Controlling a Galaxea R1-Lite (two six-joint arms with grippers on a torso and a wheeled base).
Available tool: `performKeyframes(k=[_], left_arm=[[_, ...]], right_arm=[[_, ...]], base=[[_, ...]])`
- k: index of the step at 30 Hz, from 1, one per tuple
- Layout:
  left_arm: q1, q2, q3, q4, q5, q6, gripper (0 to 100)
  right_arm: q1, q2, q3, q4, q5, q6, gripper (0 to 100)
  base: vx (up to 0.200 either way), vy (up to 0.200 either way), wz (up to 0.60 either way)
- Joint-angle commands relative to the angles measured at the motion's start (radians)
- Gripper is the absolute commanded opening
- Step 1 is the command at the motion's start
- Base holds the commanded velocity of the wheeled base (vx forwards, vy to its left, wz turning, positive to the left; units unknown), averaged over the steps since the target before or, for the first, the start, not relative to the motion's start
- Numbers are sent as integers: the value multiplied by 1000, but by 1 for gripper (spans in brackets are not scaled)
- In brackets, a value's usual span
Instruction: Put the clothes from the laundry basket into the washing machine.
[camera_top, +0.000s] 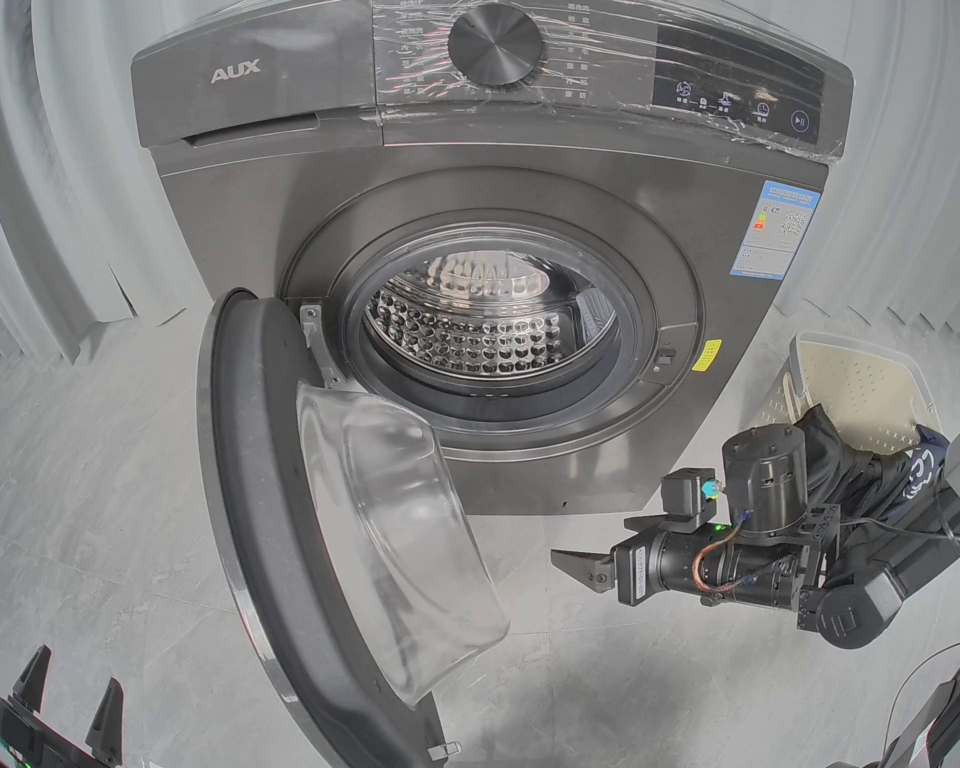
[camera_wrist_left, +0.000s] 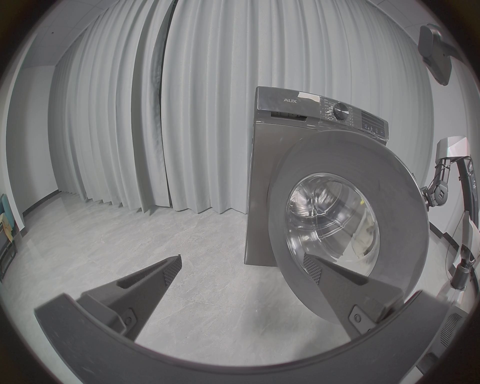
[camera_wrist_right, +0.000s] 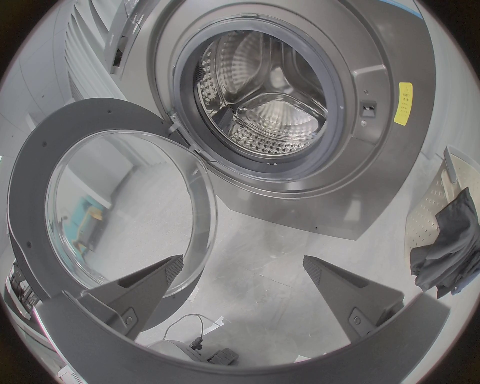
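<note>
The grey washing machine stands with its door swung open to the left, and its steel drum holds no clothes. A cream laundry basket sits on the floor at the machine's right. Dark clothes hang over its near rim. My right gripper hovers low over the floor, left of the basket and below the drum opening. It is open and holds nothing. The right wrist view shows the drum, the basket and the dark clothes. My left gripper is open at the bottom left.
Pale curtains hang behind and beside the machine. The open door juts out over the tile floor on the left. A cable and small box lie on the floor under my right arm. Bare floor lies between door and basket.
</note>
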Motion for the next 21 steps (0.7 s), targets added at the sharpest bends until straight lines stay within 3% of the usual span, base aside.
performKeyframes(k=[1, 6, 13, 21], left_arm=[[0, -12, 16, 0, 0, 0, 100], [0, -12, 16, 0, 0, 0, 100], [0, -12, 16, 0, 0, 0, 100], [0, -12, 16, -2, 0, 0, 100]], right_arm=[[11, 26, -25, 1, 0, 1, 100], [32, 64, -52, -1, -1, 2, 100], [77, 101, -91, -1, -38, 4, 100], [110, 102, -95, -65, -35, 2, 100]], base=[[-200, 0, 0], [-200, 0, 0], [0, 0, 0], [0, 0, 0]])
